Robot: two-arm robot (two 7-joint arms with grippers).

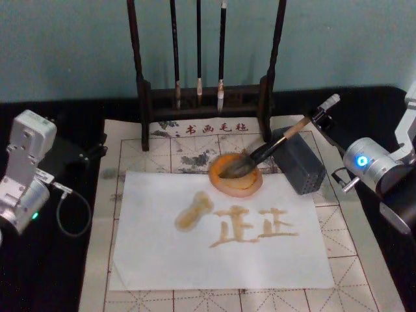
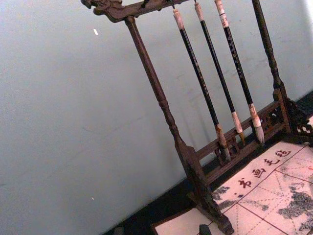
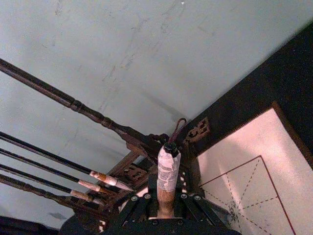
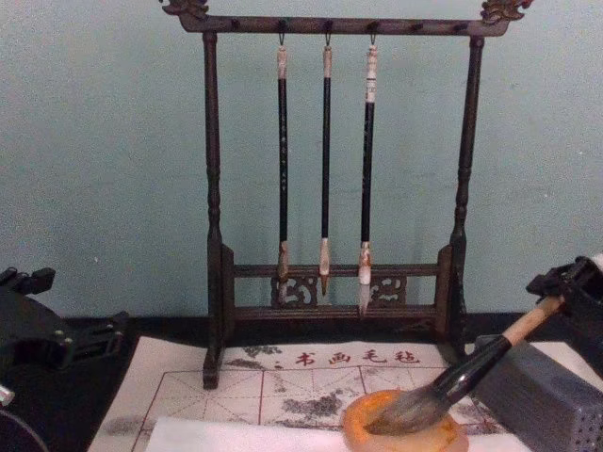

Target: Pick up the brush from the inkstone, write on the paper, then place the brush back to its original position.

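At the right edge of the black surface [image 1: 52, 273], my right gripper [image 1: 320, 118] reached in low, jaws pinching the bare wood just below the whitish top end of the brush [image 1: 270, 148]. The handle slanted down over the grey perforated box [image 1: 300, 166], bristles resting in the inkstone [image 1: 250, 185]. The inkstone sat at the far edge of the paper [image 1: 260, 260], which bore amber strokes and lay on the gridded mat [image 1: 351, 260]. The left gripper [image 4: 85, 334] sat parked at the left, open. Behind, a dark rack [image 4: 212, 188] held three thin brushes [image 4: 325, 160] against a pale teal wall [image 4: 94, 141].
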